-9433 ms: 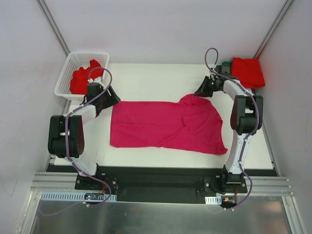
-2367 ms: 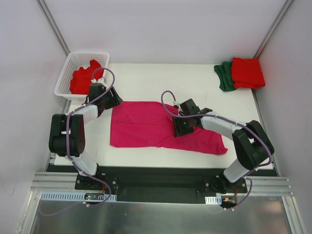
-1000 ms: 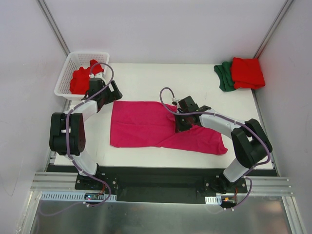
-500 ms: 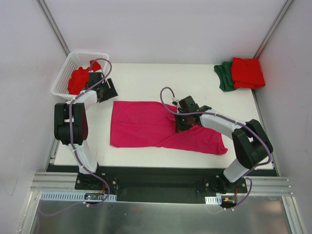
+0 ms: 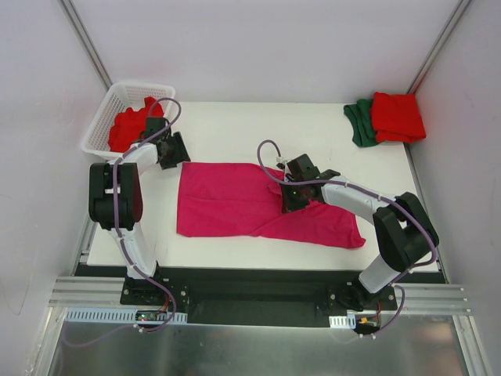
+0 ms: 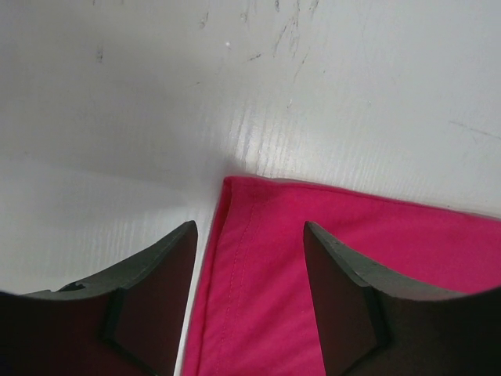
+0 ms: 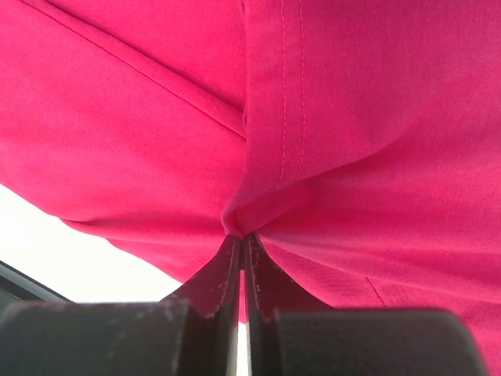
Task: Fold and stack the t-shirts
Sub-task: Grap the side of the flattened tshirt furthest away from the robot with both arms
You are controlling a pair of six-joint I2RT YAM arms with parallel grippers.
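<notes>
Magenta-pink t-shirt [image 5: 227, 200] lies spread across the middle of the white table [image 5: 258, 129], its left part flat and its right part rumpled into a diagonal fold. Near the shirt's centre the right gripper [image 7: 241, 235] is clamped tight on a pinch of that fold, and the cloth bunches at its closed tips. At the shirt's far left corner the left gripper [image 6: 249, 231] hangs with its jaws partly apart, straddling the hemmed edge; whether the tips touch the cloth cannot be told. A broad strip of tabletop shows beyond the far hem. A crumpled red t-shirt [image 5: 125, 129] sits in the white basket [image 5: 100, 117] at the far left corner, near the left gripper. A folded red t-shirt [image 5: 398, 116] rests on a dark green t-shirt [image 5: 358, 125] in the far right corner, well apart from both grippers.
</notes>
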